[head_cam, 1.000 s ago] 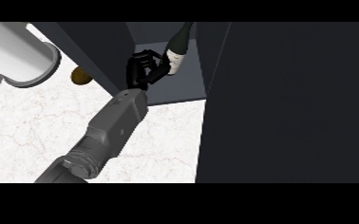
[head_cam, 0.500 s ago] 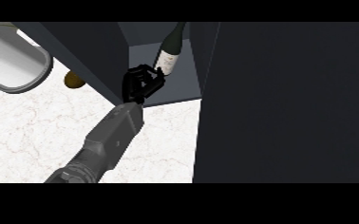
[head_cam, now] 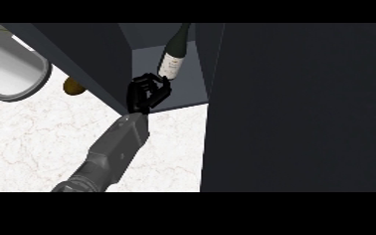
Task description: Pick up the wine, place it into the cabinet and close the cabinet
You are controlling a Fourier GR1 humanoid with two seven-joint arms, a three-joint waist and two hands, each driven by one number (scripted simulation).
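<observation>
Curling black fingers (head_cam: 150, 85) in front of the base end of the wine bottle (head_cam: 174, 50), thumb side toward the cabinet's right wall, fingertips near the glass just under the white label (head_cam: 170, 65). Having let go of that low end, with the rest of the bottle clear above the left hand (head_cam: 147, 98).

Reaching in from the view's lower left on a grey forearm (head_cam: 117, 144), slanted up and to the right, wrist at the front edge of the cabinet (head_cam: 189, 92).

Leaving the dark bottle inside the open compartment, neck pointing away toward the back and leaning a little to the right, near the right inner wall. Showing a grey shelf floor beneath and beside the hand.

Standing open, with a broad dark panel (head_cam: 294, 109) filling the view's right side and another dark wall slanting off to the left.

Lying beyond that left wall on the white marbled counter (head_cam: 44, 139): a small brown thing (head_cam: 72, 85), half hidden by the wall, and a pale round vessel (head_cam: 18, 74) cut by the view's left edge.
</observation>
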